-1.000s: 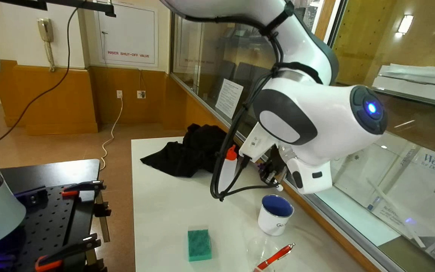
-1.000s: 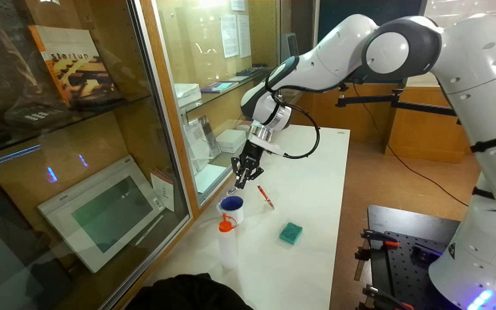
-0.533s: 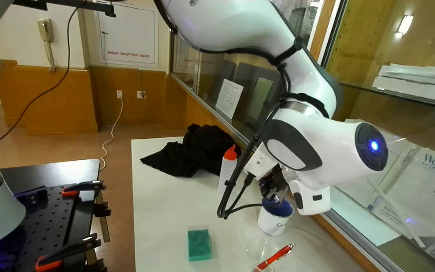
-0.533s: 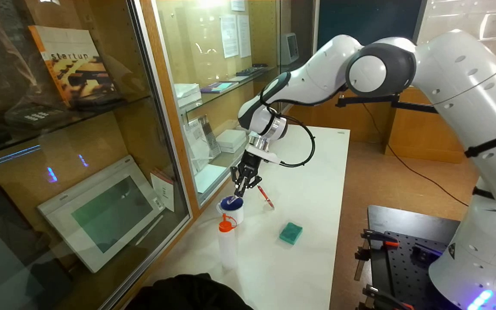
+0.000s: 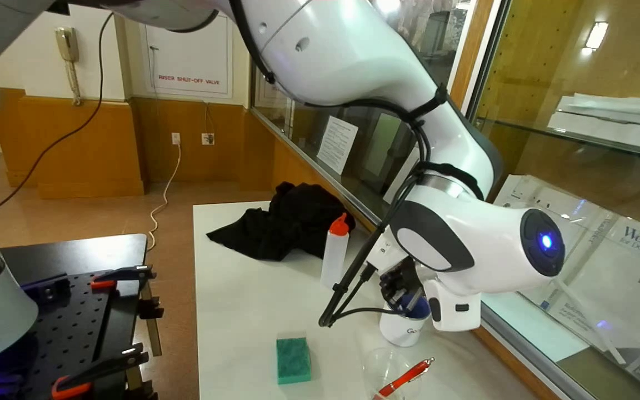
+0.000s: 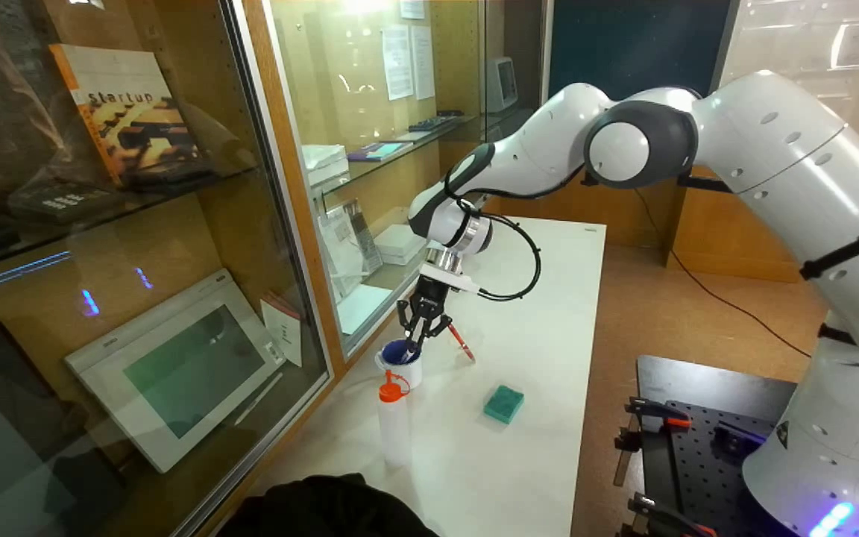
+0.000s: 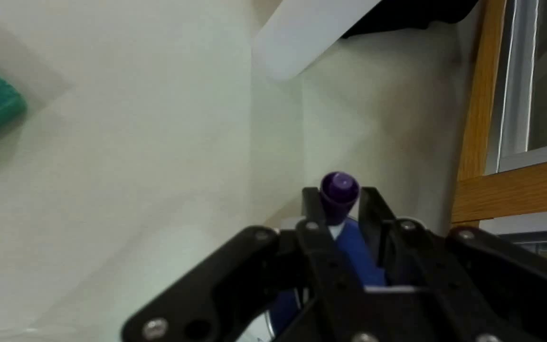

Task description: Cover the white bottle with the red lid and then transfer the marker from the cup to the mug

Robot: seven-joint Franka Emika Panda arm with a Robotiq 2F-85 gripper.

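The jaws point down over the mug [image 5: 400, 332], and the marker [image 7: 340, 187] is between their fingertips [image 7: 372, 209]. They stand only a little apart; in the wrist view the marker's purple end sits close against one fingertip, while a thin gap shows lower down beside the other, so I cannot tell whether they grip it. Below that end the marker turns pale and runs down against the mug's blue inside; how deep it reaches is hidden. The mug stands upright on the white desk [image 5: 242, 322], near a wooden frame [image 7: 481, 104]. In both exterior views the bottle [image 6: 394, 429] stands upright, near the mug, with the red lid [image 6: 390, 385] on its top; a red strap loops out at the lid's side. A black cloth [image 5: 292, 222] lies heaped near the bottle. A green sponge [image 5: 293, 360] lies flat, well apart from the mug. In an exterior view a red pen [image 5: 409, 375] leans in a clear cup [image 5: 365, 369] near the mug; the cup's outline is faint and cut off by the edge.
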